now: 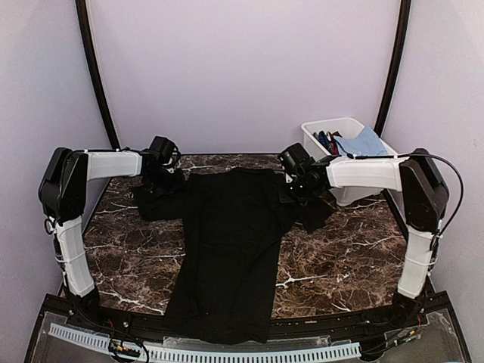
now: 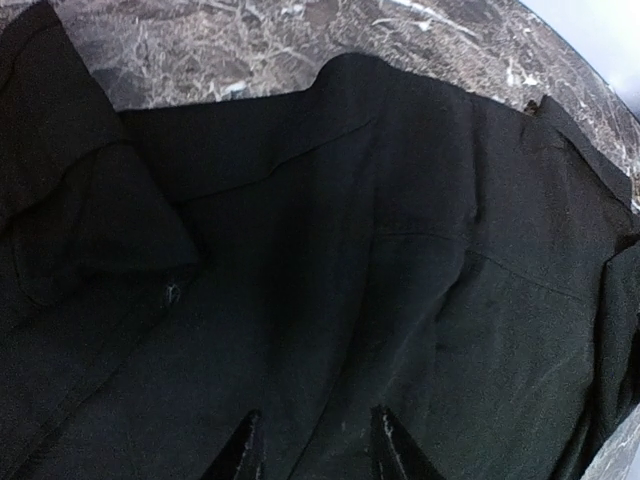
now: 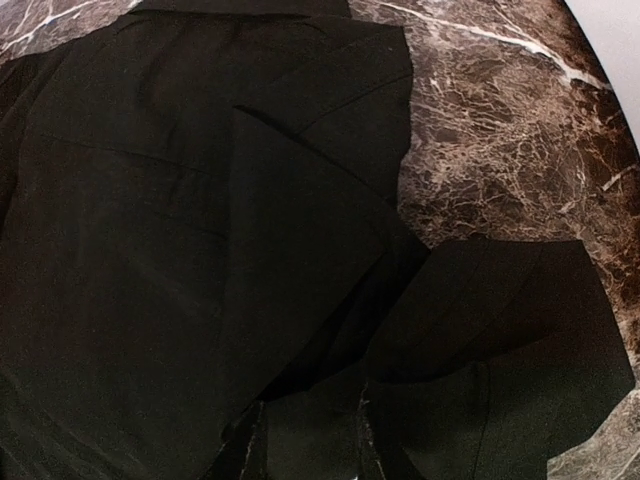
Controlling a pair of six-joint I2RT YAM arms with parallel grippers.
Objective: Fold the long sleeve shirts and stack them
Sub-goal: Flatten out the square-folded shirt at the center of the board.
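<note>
black shirt (image 1: pixel 227 242): lying on worktop (image 1: pixel 325 257), centre | left claw (image 2: pixel 318 452): part-spread above it | right claw (image 3: pixel 312 440): part-spread above it

I see one plain black shirt (image 1: pixel 227 249) spread on the table (image 1: pixel 136 265), lying lengthwise from the far side to the near edge. Its lower end reaches that near edge. The body is mostly flat, with soft creases and a long seam line showing in my left wrist view. At the far left a sleeve is bunched into a thick fold on the shoulder area. At the far right the other sleeve is doubled over in overlapping layers, and one flap rests out on the bare marble. I can make out a tiny pale speck on the cloth, possibly a button (image 2: pixel 172 292).
</note>
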